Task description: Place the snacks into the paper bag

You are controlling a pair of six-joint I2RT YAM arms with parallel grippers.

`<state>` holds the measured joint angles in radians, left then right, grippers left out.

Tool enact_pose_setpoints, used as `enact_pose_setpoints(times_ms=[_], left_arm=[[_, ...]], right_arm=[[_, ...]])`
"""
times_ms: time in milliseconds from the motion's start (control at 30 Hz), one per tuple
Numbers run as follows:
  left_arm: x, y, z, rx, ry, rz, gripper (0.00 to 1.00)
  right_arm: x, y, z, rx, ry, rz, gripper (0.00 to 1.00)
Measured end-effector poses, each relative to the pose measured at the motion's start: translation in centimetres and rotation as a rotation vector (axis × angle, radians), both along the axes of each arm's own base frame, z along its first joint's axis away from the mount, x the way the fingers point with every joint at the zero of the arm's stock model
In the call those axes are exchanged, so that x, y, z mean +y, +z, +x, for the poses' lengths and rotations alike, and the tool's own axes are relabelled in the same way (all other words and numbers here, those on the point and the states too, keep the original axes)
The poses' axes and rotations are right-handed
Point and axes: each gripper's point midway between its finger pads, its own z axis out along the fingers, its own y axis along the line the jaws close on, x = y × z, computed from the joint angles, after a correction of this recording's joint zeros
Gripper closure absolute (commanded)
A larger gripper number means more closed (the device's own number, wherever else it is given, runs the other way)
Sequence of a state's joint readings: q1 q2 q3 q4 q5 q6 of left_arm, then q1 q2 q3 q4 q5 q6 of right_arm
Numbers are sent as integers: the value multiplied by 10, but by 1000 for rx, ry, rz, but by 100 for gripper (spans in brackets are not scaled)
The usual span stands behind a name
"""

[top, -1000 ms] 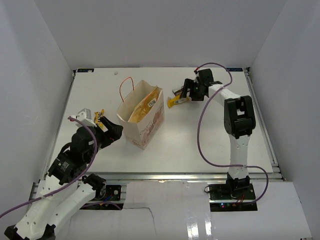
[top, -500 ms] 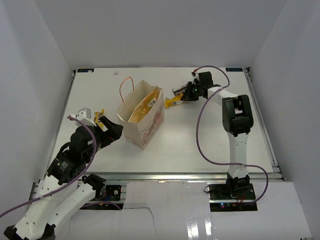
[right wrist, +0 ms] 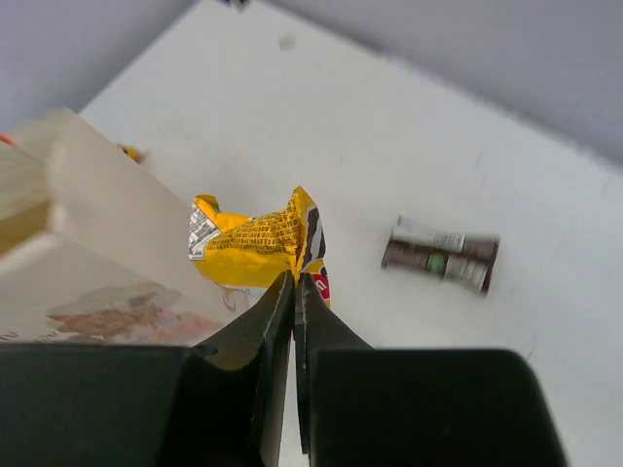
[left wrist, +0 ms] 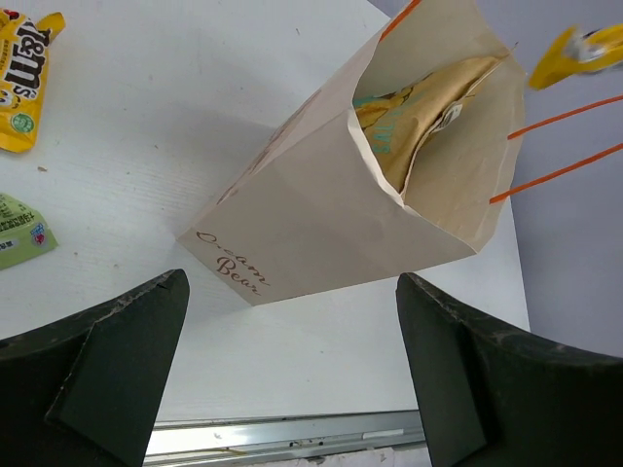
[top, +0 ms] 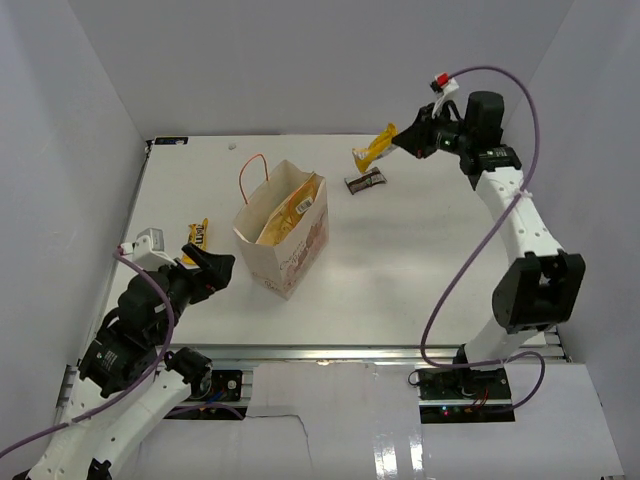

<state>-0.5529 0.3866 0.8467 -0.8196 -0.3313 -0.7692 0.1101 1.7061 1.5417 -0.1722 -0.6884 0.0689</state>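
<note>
Yellow crinkly snack wrapper [right wrist: 255, 248] clamped in right gripper [right wrist: 294, 285], aloft over white table [top: 400, 260]; left gripper [top: 214, 264], jaws spread wide, beside upright cream paper bag [top: 290, 250] with orange handles.

You're looking at a white table [top: 400, 270] closed in by plain white walls [top: 320, 60] on its left, far and right sides. A metal rail [top: 330, 352] runs along its near edge. Near the far edge, left of centre, you can see a small faint spot [top: 232, 146] on the surface. Below the rail lies a glossy white panel [top: 400, 430].
</note>
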Motion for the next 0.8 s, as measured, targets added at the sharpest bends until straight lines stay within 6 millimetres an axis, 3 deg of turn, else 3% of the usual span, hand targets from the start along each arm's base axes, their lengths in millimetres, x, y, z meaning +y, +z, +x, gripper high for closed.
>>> enact_pose_setpoints(times_ms=[33, 133, 233, 333, 400, 533, 667, 800], left_arm=[[1, 1, -1, -7, 0, 5, 2], [4, 3, -2, -24, -1, 21, 2], [7, 4, -5, -39, -4, 38, 2], [9, 3, -7, -42, -7, 54, 2], [10, 3, -8, -46, -9, 59, 2], [15, 7, -12, -67, -4, 55, 2], [20, 11, -18, -91, 5, 43, 2], [22, 13, -21, -102, 11, 33, 2]], right_arm=[[4, 48, -10, -130, 19, -7, 92], [23, 132, -39, -392, 60, -37, 92], [61, 192, -74, -601, 127, -58, 92], [107, 226, -105, -755, 201, -71, 92], [134, 236, -117, -824, 237, -91, 92], [171, 231, -107, -892, 263, -163, 92], [200, 189, -97, -890, 317, -284, 92], [215, 157, -93, -896, 383, -381, 92]])
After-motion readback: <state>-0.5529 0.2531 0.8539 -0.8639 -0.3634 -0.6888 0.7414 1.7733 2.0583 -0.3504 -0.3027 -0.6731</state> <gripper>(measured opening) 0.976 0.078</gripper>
